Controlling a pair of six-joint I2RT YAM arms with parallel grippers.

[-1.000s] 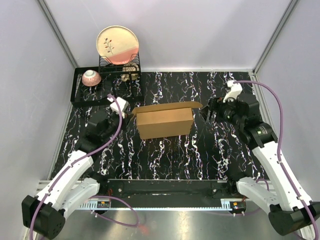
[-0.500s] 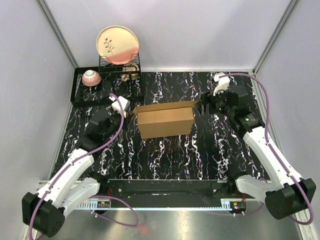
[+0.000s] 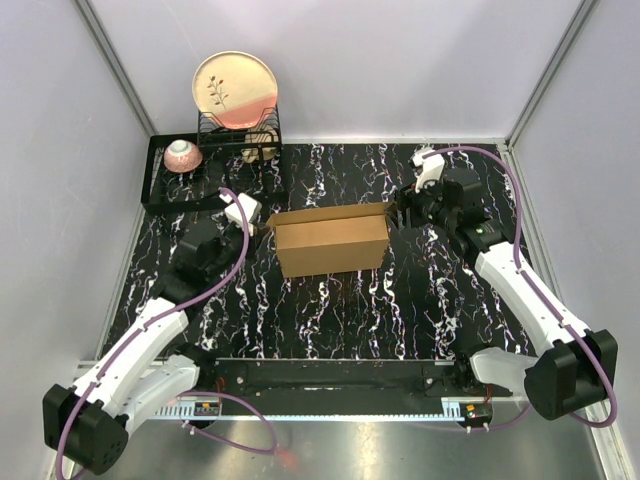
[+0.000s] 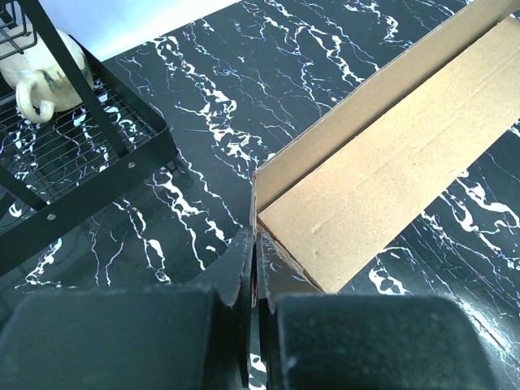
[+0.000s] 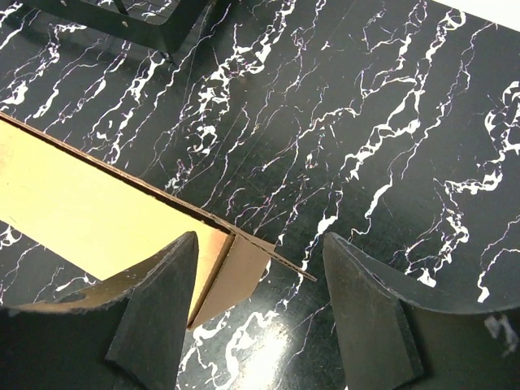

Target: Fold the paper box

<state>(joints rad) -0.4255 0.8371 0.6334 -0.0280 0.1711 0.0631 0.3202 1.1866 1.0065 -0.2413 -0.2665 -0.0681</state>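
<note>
Paper box stands near the middle of the counter, its long side toward the arm bases. Its top looks covered but its flaps are not yet turned in, so we judge the folding to be only partway done. As we read it, the step in hand is to take the right end flap and fold it inward while the other end is pinned. To do that well, we would close the right hand squarely on the flap near its crease, not at the thin corner. We would then swing the flap about that crease rather than shove it, so the light carton neither slides across the counter nor buckles. The left side should hold firm without dragging the box toward it. Our left hand is fully closed, pinched on the upright cardboard edge at the box's left end, which runs down into the seam between its fingers. Our right hand stands well open at the box's right far corner, one finger on each side of the end flap. The flap lies in the gap, we cannot tell whether the nearer finger touches it, and the hand grips nothing yet.
</note>
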